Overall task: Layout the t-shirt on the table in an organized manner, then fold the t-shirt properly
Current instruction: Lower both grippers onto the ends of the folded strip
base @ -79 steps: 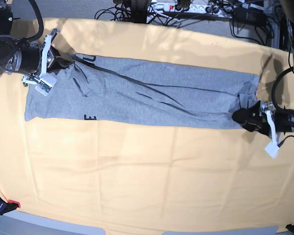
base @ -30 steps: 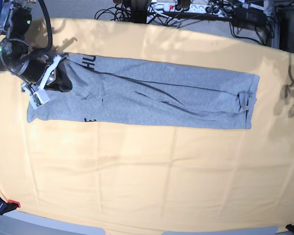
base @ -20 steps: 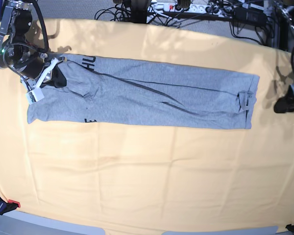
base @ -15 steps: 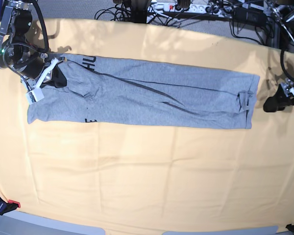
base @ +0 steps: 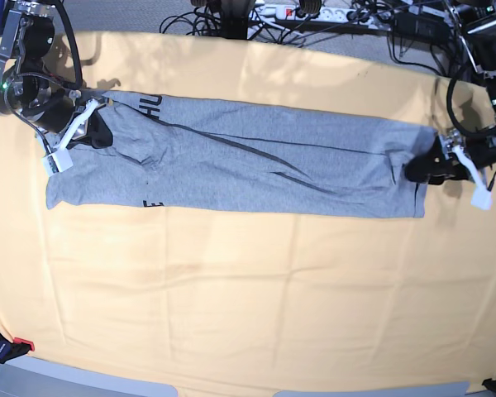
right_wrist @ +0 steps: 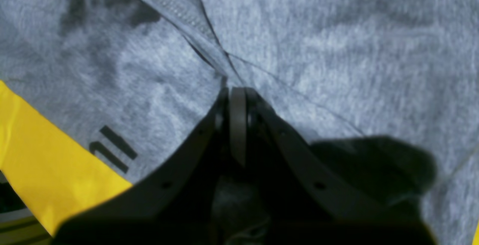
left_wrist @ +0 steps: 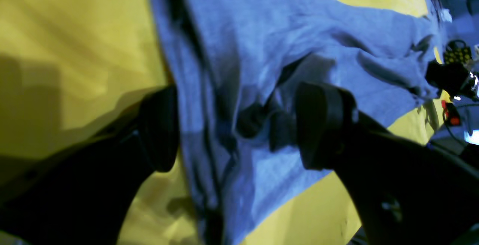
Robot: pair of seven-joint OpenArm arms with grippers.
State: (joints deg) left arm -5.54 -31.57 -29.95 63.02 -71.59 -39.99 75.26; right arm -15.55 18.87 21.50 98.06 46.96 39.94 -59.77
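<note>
Overall: the t-shirt (base: 256, 161) lies as a long narrow grey band across the far half of the table (base: 248, 289), reaching nearly from one arm to the other.
T-shirt surface: plain grey side mostly up, with long diagonal creases; bits of black lettering (base: 151, 103) peek out at the far edge and again at the near edge, toward the right arm's end.
Table: covered in pale yellow-orange creased cloth, bare on the whole near half.
Right gripper (right_wrist: 237, 99): jaws pressed together, with a pinch of grey fabric gathered at the tips where a ribbed seam (right_wrist: 176, 11) and folds converge; it sits on the shirt's end at the base view's left.
Left gripper (left_wrist: 239, 125): fingers (left_wrist: 318, 125) spread wide, straddling the other end of the shirt; one pad is over the yellow cloth by the shirt's edge, the other over the grey fabric.
Left grip: the blur makes contact hard to judge, but nothing appears clamped between the pads.
Background: cables and a power strip (base: 298, 11) beyond the table's far edge.
</note>
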